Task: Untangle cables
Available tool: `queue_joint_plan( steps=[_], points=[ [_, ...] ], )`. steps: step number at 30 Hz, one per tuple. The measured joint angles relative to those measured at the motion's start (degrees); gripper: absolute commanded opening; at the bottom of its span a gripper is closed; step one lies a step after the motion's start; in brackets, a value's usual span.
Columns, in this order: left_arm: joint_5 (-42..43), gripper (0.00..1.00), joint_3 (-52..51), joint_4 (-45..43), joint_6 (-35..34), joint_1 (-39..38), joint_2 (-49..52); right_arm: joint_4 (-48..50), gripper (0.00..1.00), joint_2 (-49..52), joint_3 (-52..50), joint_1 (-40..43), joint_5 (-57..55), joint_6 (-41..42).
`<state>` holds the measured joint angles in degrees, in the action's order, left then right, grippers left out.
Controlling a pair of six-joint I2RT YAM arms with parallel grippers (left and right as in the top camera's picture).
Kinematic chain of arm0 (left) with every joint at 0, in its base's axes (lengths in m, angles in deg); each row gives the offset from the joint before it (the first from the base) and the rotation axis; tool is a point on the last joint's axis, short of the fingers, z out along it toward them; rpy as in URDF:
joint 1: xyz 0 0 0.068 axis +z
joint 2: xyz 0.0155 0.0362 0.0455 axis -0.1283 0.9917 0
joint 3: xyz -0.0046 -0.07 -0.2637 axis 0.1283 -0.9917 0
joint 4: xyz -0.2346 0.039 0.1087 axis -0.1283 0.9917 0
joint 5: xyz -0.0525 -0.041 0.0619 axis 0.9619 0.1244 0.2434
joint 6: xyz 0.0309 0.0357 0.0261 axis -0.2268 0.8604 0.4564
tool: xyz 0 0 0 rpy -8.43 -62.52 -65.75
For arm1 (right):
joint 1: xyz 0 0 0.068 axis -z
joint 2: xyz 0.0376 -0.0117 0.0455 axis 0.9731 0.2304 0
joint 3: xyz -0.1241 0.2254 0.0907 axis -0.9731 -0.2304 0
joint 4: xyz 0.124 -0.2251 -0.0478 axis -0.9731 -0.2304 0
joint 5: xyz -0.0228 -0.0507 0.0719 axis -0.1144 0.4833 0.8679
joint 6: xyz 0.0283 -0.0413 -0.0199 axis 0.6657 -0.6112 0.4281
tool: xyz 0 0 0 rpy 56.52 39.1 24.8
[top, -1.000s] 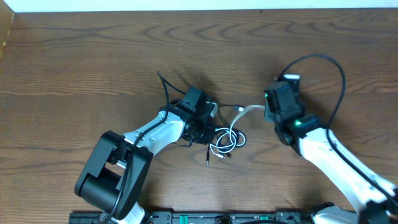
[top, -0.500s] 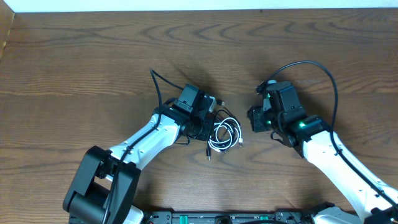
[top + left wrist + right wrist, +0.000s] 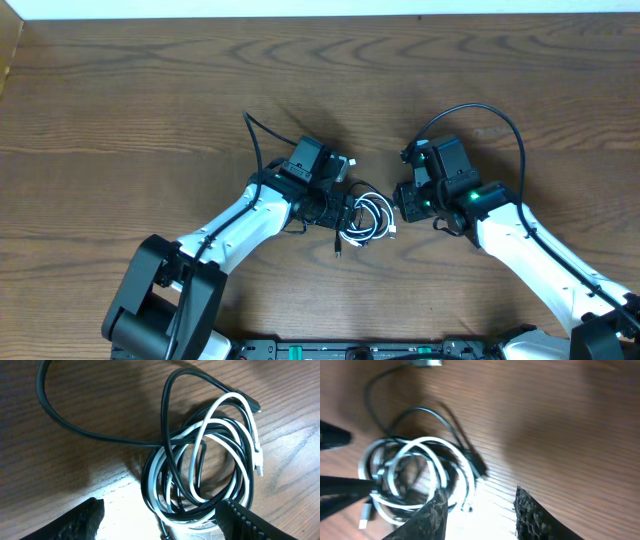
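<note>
Two white-and-black robot arms rise from the lower edge of the overhead frame, the left arm (image 3: 238, 226) and the right arm (image 3: 535, 255), over a brown wood-grain counter (image 3: 150, 100). At mid-frame their hands face each other, with a small tangled coil of cables (image 3: 368, 218) lying on the counter between them. The left hand (image 3: 325, 205) is spread wide, and in its wrist view its fingers straddle the coil's lower edge. There a thin white cord (image 3: 256, 445) and a thin black cord (image 3: 90, 435) loop through one another, with the black tail curving to the upper left. The right hand (image 3: 408, 200) is also open and sits just right of the coil, gripping nothing.
</note>
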<state>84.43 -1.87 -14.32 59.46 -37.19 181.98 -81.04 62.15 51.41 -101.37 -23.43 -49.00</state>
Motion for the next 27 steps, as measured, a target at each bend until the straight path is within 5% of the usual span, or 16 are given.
queue_joint_plan(
  steps=[7, 12, 14, 17, 18, 27],
  points=[
    [-0.39, 0.74, -0.42, -3.02, 0.0, -2.08, 0.96, -0.87, 0.4, 0.0, -0.02, 0.0, -4.57, 0.0],
    [-1.68, 0.65, -0.39, -6.49, -0.22, -4.31, 4.68, -1.29, 0.4, 0.0, -0.02, 0.0, -5.57, -0.02],
    [-2.23, 0.49, -0.37, -7.8, -0.31, -4.87, 5.11, -1.51, 0.4, 0.0, -0.04, 0.0, -5.64, -0.02],
    [-2.97, 0.11, -0.37, -8.55, -0.35, -5.11, 5.77, -1.53, 0.41, 0.0, -0.04, 0.0, -5.77, -0.04],
    [-2.99, 0.07, -0.37, -8.7, -0.48, -5.09, 6.1, -1.51, 0.41, 0.0, -0.04, 0.0, -5.79, -0.04],
    [-2.97, 0.07, -0.37, -8.46, -2.89, -5.01, 5.01, -1.51, 0.42, 0.0, -0.04, 0.0, -3.41, -0.17]
  ],
)
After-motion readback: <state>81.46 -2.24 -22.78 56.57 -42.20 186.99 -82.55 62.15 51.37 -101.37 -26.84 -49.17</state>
